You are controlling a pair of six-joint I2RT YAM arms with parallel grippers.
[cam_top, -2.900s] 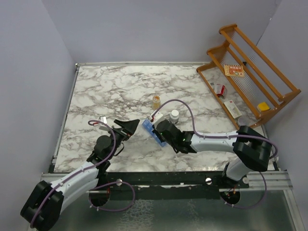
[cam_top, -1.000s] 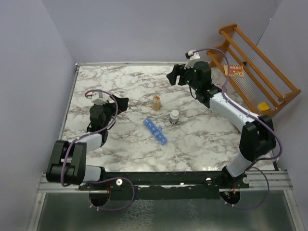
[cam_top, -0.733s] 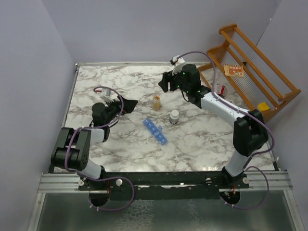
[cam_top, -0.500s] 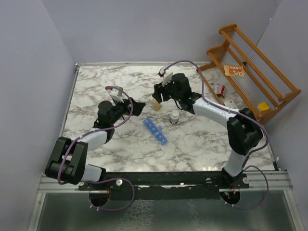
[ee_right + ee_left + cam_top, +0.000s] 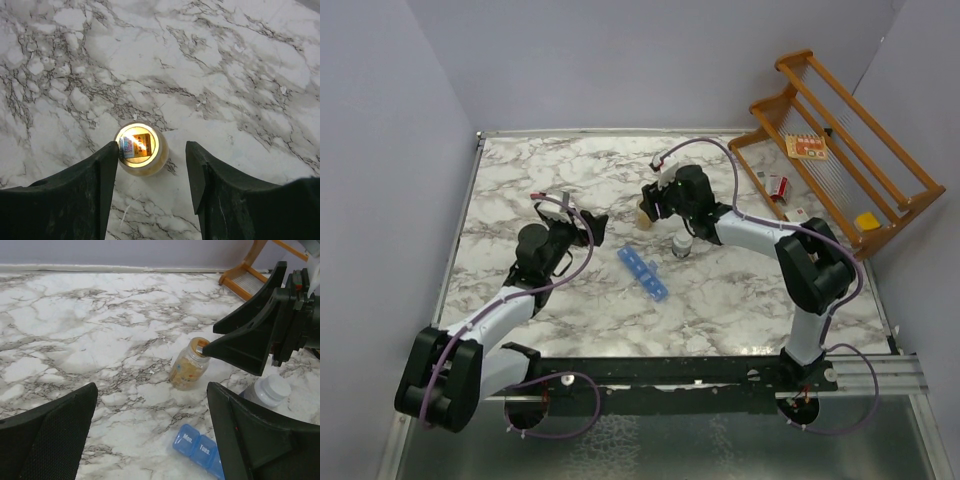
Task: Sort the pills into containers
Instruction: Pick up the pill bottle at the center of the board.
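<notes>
My right arm rises from its base at the near right, bends at the elbow, and its forearm stretches left across the marble table (image 5: 550,170). The right gripper (image 5: 152,146) points left and slightly down at the top of the amber bottle (image 5: 141,149). Its jaws straddle the bottle without clamping: one finger (image 5: 95,180) touches the rim, and the other stands clear with marble showing in the gap.

My left arm runs from the near left corner up and right. The left gripper (image 5: 595,222) aims toward the middle of the table, spread wide with nothing between the fingers.

The containers (image 5: 642,273) lie flat as one blue strip, set diagonally mid-table, just right of the left gripper. They sit near both bottles and well apart from every edge. In the left wrist view the lids read "Mon." and "Tues."

There is open marble to the far left, along the back and along the front. A wooden rack (image 5: 840,140) crowds the right edge.

I count two bottles: the amber one and a white-capped bottle (image 5: 682,243) just right of it. The one strip has perhaps seven compartments, though they are too small overhead for me to be sure. The rack holds four small packs.
</notes>
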